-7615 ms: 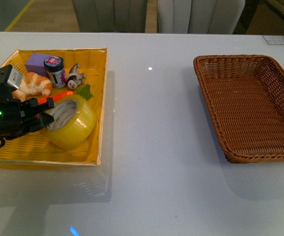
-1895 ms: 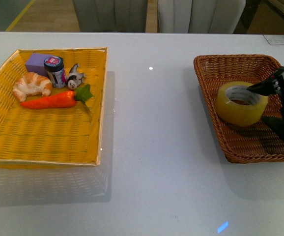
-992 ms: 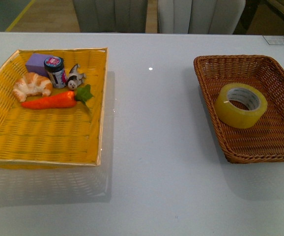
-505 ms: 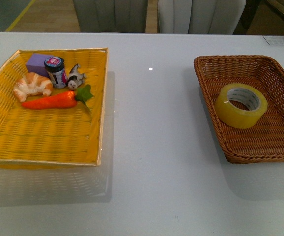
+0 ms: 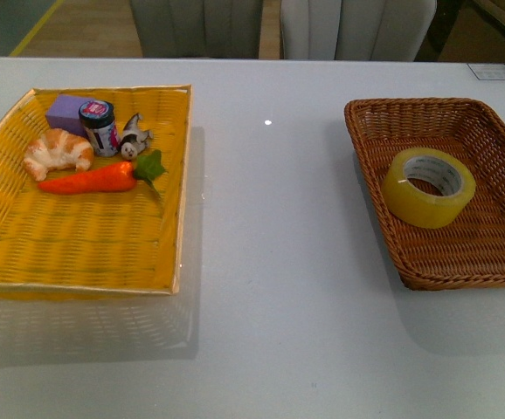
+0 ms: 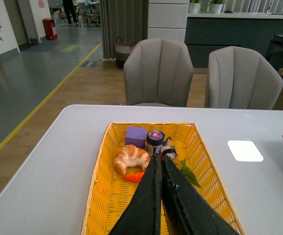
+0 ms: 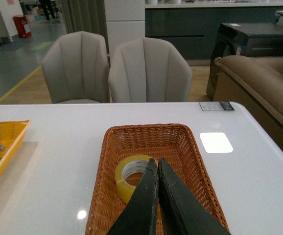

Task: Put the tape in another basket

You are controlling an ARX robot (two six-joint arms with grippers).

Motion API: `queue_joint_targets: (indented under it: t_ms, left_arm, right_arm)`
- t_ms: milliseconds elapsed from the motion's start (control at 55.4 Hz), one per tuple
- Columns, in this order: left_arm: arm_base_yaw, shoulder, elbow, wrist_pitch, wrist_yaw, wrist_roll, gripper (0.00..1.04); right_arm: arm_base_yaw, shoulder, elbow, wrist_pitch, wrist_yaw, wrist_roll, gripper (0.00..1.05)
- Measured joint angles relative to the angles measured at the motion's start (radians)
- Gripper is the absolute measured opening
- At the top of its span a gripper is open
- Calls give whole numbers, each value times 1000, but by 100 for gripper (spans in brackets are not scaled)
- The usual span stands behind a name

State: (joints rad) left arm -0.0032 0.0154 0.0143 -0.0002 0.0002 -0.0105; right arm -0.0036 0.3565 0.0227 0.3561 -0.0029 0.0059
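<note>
The yellow tape point(image 5: 429, 186) lies flat inside the brown wicker basket point(image 5: 497, 249) at the right of the table, with nothing holding it. It also shows in the right wrist view point(image 7: 130, 174), in the same basket point(image 7: 190, 161). My right gripper point(image 7: 156, 161) is shut and empty, raised above the basket with the tape just beyond its tips. My left gripper point(image 6: 159, 157) is shut and empty, raised above the yellow tray point(image 6: 107, 196). Neither gripper shows in the front view.
The yellow tray point(image 5: 78, 253) at the left holds a croissant point(image 5: 57, 151), a carrot point(image 5: 95, 178), a purple block point(image 5: 64, 111), a small jar point(image 5: 100, 127) and a small toy figure point(image 5: 132, 135). Grey chairs point(image 7: 112, 73) stand behind the table.
The tape went from the yellow tray in my left gripper to the brown basket. My right gripper, beside the tape 1.9 s ago, has left the front view. Nothing moved in the last second.
</note>
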Motion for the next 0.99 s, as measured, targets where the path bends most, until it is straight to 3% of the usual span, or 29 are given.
queue_joint_targets:
  t_ms: [577, 686, 938, 992]
  left_arm:
    - [0, 0, 0, 0, 0, 0, 2]
    - [0, 0, 0, 0, 0, 0, 2]
    - [0, 0, 0, 0, 0, 0, 2]
    - [0, 0, 0, 0, 0, 0, 4]
  right_arm:
    - [0, -186, 0, -185, 0, 0, 2]
    - [1, -322, 0, -344, 3, 0, 2]
    - [2, -349, 0, -354, 3, 0, 2]
    - [2, -350, 0, -354, 3, -1, 10]
